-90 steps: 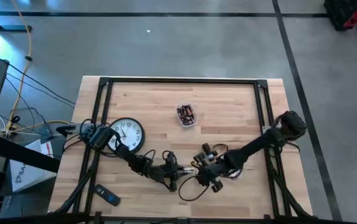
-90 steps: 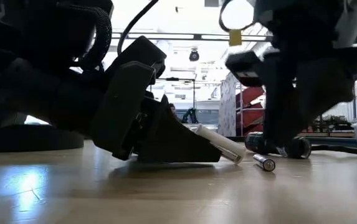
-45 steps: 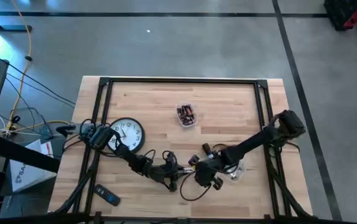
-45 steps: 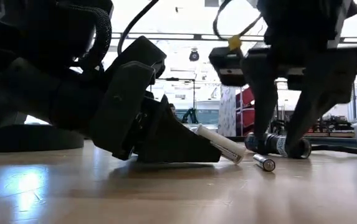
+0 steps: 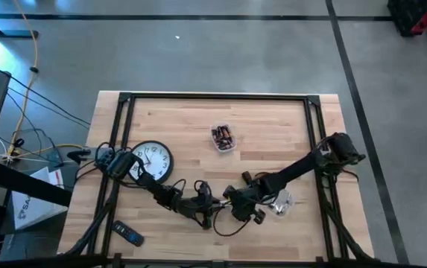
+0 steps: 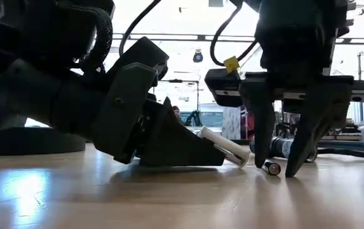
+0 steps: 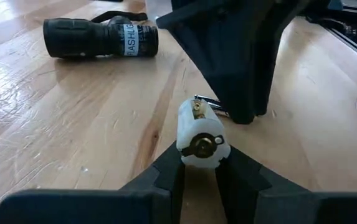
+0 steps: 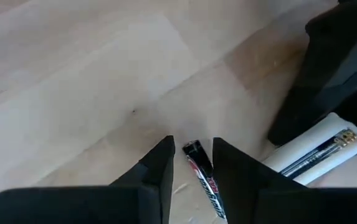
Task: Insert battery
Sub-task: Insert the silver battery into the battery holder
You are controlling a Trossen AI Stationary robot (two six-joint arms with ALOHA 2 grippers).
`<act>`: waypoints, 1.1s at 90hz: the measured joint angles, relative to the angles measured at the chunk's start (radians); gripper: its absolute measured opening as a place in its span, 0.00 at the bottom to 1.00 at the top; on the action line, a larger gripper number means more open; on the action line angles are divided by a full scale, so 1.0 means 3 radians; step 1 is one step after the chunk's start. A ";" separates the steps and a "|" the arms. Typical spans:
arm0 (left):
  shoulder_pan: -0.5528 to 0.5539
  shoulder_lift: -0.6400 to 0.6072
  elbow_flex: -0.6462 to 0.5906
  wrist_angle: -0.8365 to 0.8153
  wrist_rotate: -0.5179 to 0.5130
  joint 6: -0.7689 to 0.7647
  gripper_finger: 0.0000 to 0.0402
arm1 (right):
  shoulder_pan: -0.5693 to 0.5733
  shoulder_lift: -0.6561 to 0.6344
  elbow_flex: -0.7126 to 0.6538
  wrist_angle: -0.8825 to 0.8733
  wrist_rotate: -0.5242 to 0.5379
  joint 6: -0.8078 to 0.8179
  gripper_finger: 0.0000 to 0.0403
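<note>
The right tool stands spread over a loose battery that lies on the table, one finger on each side and both tips at the wood; it has not closed, and the battery sits between the fingers in the right wrist view. The left tool is clenched on a white battery holder, held low and tilted down toward the right tool, its open end just beside the battery. The risk, as I judge it, is that the round battery rolls or skids when the fingers close off-centre, or that a finger clips the holder next to it. The battery lies flat, its long axis running along the gap between the right tool's fingers, one end toward the wrist. A black flashlight lies beyond.
</note>
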 joint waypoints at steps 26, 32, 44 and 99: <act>-0.0001 0.0000 -0.0001 0.0008 -0.0003 0.0003 0.16 | -0.0066 0.0001 0.0000 -0.0074 -0.0102 -0.0001 0.05; -0.0001 0.0000 -0.0001 0.0009 -0.0003 0.0004 0.16 | -0.0066 0.0001 0.0000 -0.0076 -0.0101 -0.0001 0.03; -0.0001 0.0001 -0.0001 0.0018 -0.0002 0.0011 0.16 | -0.0049 0.0001 0.0009 -0.0082 -0.0053 0.0030 0.02; -0.0001 -0.0001 -0.0002 0.0019 0.0162 0.0106 0.18 | 0.0352 -0.0396 -0.0348 0.0808 0.0774 0.1572 0.01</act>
